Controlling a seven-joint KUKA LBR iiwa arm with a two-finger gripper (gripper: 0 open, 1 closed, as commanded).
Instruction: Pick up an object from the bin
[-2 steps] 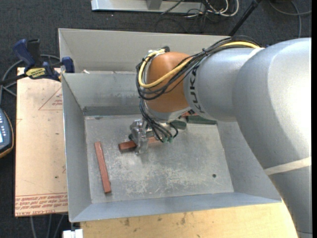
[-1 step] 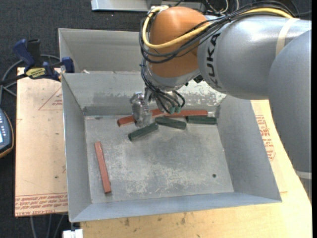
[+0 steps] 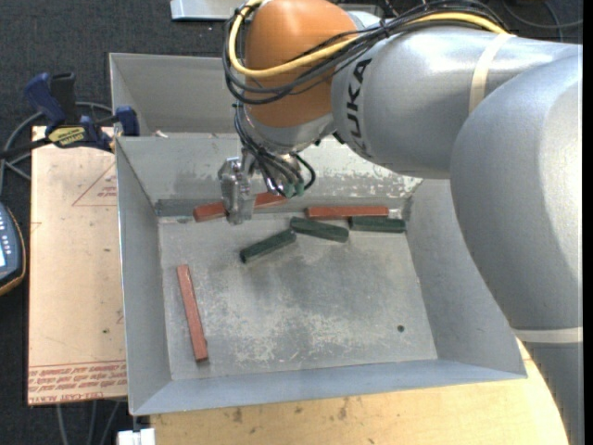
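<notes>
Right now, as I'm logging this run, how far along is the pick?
Nothing looks lifted yet: the green sticks and the left red stick lie on the floor of the bin. In hand: the gripper is down at the back red stick, by the far wall. Left: grasping it and raising it clear.

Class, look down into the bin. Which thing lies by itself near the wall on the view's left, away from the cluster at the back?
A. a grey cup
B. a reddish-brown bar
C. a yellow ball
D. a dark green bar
B: a long reddish-brown bar lies alone on the floor of the bin beside that wall, while the dark green bars lie farther back, toward the middle.
</notes>
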